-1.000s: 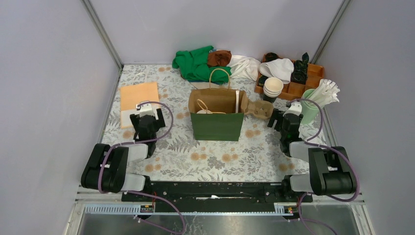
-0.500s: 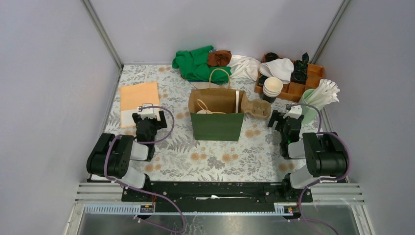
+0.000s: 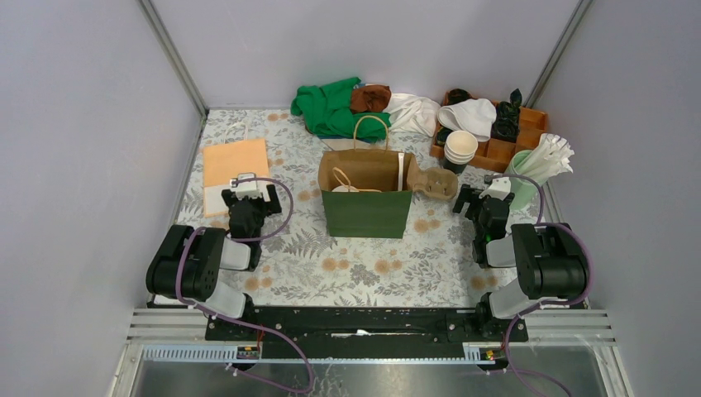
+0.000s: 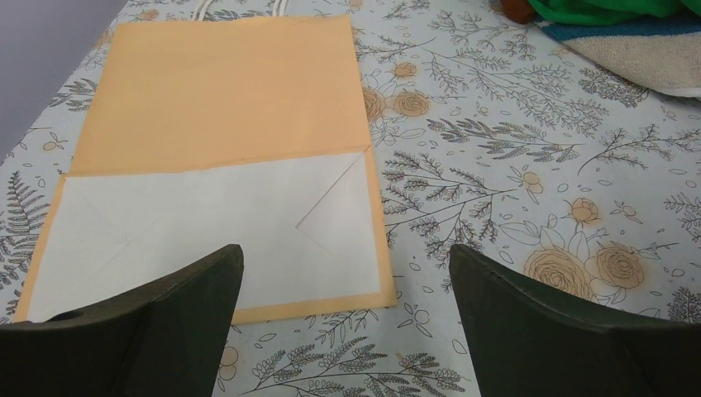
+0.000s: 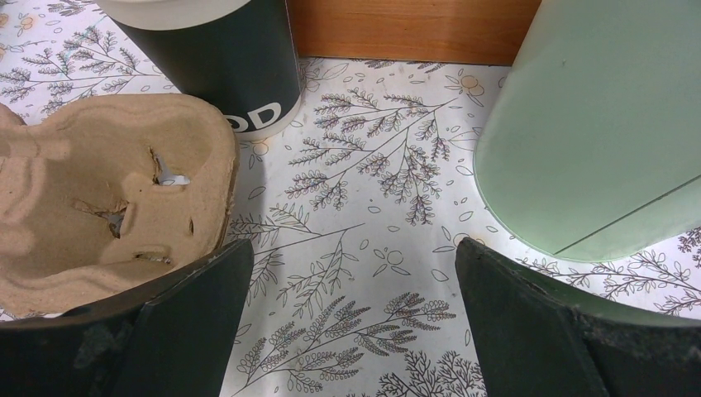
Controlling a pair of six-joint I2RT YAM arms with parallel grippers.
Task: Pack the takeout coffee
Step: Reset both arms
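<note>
Both arms, lower left and lower right of the top view, have shifted slightly since a second ago. Green paper bag [image 3: 366, 213], centre, unmoved, holds the takeout coffee [image 3: 345, 189]. Left gripper [image 4: 345, 252] and right gripper [image 5: 354, 248]: fingers released, empty.

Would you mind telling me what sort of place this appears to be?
Probably a mock café packing station in a lab cell: plain grey walls enclose a floral table holding a paper bag, a pulp cup carrier and stacked cups.
</note>
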